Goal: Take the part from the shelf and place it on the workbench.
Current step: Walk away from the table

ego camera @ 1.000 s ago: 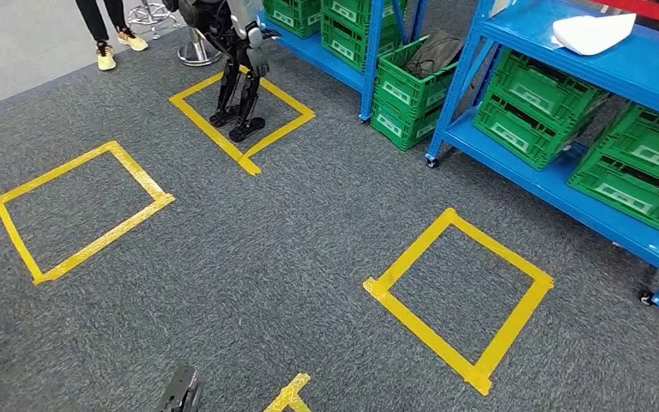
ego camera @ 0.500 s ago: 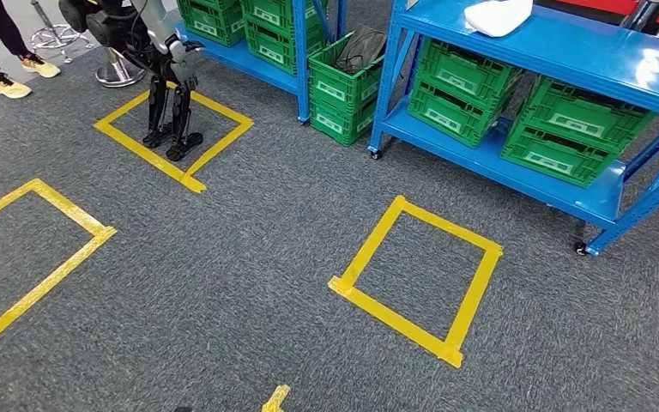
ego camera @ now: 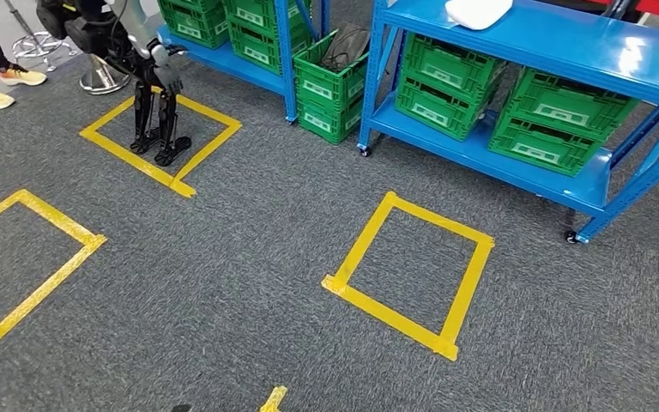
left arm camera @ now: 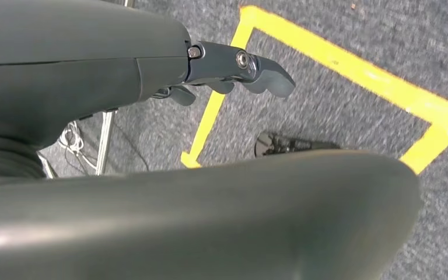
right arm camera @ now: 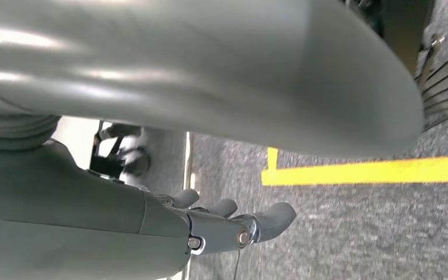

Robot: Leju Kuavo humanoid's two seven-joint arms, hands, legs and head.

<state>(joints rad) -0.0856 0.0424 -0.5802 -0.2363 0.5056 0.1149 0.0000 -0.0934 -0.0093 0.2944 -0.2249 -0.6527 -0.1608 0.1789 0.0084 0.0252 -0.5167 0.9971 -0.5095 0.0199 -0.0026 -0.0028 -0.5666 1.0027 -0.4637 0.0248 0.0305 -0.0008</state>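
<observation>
Part [ego camera: 478,11], a white piece, lies on the top board of the blue shelf [ego camera: 566,43], near its left end, far ahead and to the right. Left hand [left arm camera: 233,70] and right hand [right arm camera: 233,224] hang by the floor, fingers loosely apart, holding nothing; the right arm seems nearer.

We stand on grey carpet floor [ego camera: 249,257] marked with yellow tape squares [ego camera: 412,270]. At one o'clock a blue shelf [ego camera: 566,51] carries a white part [ego camera: 478,11] on top and green crates [ego camera: 515,116] below; another green crate [ego camera: 330,86] sits on the floor at twelve.
</observation>
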